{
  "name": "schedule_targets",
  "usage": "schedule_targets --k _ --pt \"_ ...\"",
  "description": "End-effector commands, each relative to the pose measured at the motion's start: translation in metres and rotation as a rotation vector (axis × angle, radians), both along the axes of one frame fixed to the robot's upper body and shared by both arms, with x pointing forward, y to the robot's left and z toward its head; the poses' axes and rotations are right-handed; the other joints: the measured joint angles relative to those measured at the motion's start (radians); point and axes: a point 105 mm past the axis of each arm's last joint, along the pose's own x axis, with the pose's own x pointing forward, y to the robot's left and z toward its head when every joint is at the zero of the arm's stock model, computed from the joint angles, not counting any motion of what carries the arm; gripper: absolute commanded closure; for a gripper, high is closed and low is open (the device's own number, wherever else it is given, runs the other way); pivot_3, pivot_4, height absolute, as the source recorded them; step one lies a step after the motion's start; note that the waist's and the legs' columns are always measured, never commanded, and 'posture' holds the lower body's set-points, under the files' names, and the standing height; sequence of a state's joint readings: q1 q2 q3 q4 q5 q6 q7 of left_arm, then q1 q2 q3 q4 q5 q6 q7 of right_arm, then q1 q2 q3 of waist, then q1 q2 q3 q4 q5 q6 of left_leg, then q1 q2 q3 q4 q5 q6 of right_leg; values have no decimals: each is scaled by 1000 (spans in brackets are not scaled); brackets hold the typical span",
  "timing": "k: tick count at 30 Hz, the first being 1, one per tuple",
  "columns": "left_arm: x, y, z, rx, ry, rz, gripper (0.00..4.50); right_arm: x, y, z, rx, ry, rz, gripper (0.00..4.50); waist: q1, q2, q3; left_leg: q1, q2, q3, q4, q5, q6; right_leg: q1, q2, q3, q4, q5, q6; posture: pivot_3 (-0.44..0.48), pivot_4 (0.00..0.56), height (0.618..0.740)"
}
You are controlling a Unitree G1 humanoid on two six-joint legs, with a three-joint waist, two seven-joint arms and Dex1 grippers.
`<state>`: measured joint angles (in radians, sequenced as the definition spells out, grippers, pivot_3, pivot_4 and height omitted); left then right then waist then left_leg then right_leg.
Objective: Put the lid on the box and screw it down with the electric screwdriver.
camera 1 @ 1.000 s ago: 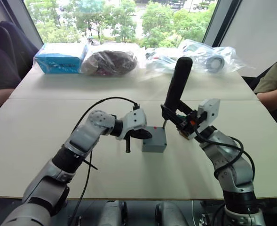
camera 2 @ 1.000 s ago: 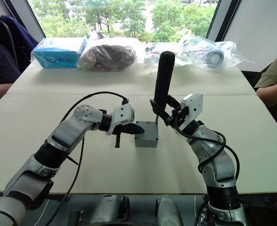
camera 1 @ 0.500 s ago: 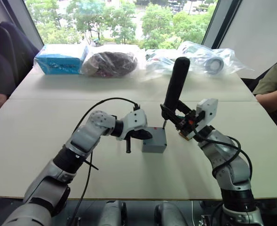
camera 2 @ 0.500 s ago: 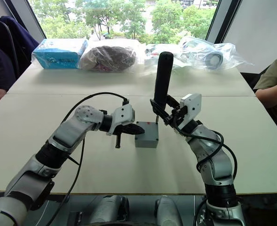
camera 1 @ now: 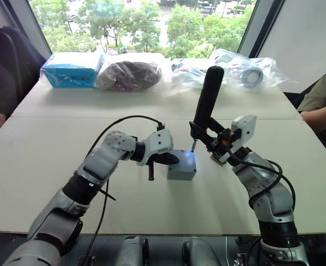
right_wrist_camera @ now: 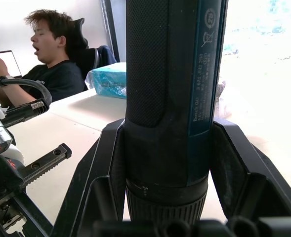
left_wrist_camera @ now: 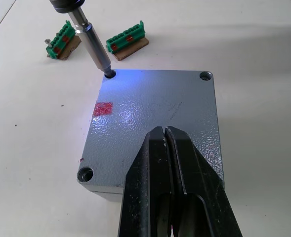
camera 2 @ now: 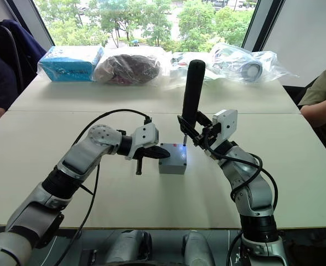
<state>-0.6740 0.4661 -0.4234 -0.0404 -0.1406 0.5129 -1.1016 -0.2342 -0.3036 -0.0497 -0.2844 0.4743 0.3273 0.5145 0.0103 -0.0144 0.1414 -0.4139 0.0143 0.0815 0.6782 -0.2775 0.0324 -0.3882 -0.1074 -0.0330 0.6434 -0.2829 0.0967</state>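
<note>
The grey lid [left_wrist_camera: 155,106] lies on the box [camera 1: 180,173] at the middle of the table, a red mark on its top. My left gripper [left_wrist_camera: 164,131] is shut, its tips resting on the lid's top. My right gripper [camera 1: 205,136] is shut on the electric screwdriver [camera 1: 207,98], which stands nearly upright over the box's far right corner. Its metal bit [left_wrist_camera: 93,43] sits in one corner screw hole of the lid, and blue light from its tip falls on the lid around that hole.
Two green connector pieces [left_wrist_camera: 63,42] [left_wrist_camera: 128,40] lie on the table just to the right of the box. A blue packet [camera 1: 71,69], a dark bag [camera 1: 129,73] and clear bags [camera 1: 246,67] line the far edge. People sit at the left [right_wrist_camera: 51,54] and the right [camera 1: 323,102].
A blue glow now shows on the lid beneath the screwdriver's tip, where there was none before. Both arms and the box stay almost where they were.
</note>
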Motion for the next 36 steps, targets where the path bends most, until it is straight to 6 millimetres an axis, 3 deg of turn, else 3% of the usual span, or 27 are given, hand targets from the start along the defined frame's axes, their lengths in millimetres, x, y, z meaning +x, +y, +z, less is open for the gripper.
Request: schedule_targets --k 1,10,17,19,23,26,28,32,34,36 --pt "-1 -1 -5 14 10 -5 4500 0 -2 -50 -56 196 -9 2699 -1 0 0 0 0 0 -1 0 0 0 0 0 -1 0 0 0 150 740" --pt "1 -2 -6 14 6 -4 4500 3 -4 -38 -59 158 -16 2699 -4 0 -1 5 -3 0 -14 1 -2 1 -3 -1 -12 1 -2 0 150 740" --pt "3 -3 -5 8 -4 -1 4500 5 -3 -13 -51 88 -7 2699 -4 0 0 5 -3 0 -15 1 -2 1 -4 -1 -12 1 -2 0 150 740" --pt "3 -2 -6 11 -3 0 4500 5 -1 15 -35 14 1 2699 -5 1 0 5 -3 0 -15 1 -2 0 -4 -1 -12 1 -2 0 150 740" --pt "4 2 -4 2 2 10 4500 5 -5 93 47 -144 4 2699 -9 8 6 2 -3 0 -15 1 -2 -1 -5 -1 -12 2 -2 0 150 740" --pt "9 1 15 -101 43 41 4500 4 -18 149 114 -163 20 2699 -12 15 11 -9 -5 1 -14 3 -4 -10 -5 -1 -10 3 -1 0 150 740" --pt "11 -2 32 -197 70 56 4500 3 -28 163 112 -79 57 2699 -7 16 12 -17 -5 0 -13 8 -10 -18 -5 -3 -9 6 3 0 150 740" --pt "4 -5 60 -321 82 25 4500 13 -69 167 75 131 -47 2699 -4 15 13 -20 -4 -2 -13 7 -9 -18 -3 -9 -12 6 4 0 150 740" --pt "1 -4 66 -339 78 14 4500 17 -93 149 -26 242 -143 2699 -2 15 13 -22 -4 -1 -13 7 -8 -18 -3 -9 -13 6 4 0 150 740" --pt "-2 -1 67 -331 70 8 4500 14 -115 110 -74 478 -176 2699 0 16 14 -23 -7 0 -11 4 0 -18 -4 -9 -13 6 4 0 150 740"
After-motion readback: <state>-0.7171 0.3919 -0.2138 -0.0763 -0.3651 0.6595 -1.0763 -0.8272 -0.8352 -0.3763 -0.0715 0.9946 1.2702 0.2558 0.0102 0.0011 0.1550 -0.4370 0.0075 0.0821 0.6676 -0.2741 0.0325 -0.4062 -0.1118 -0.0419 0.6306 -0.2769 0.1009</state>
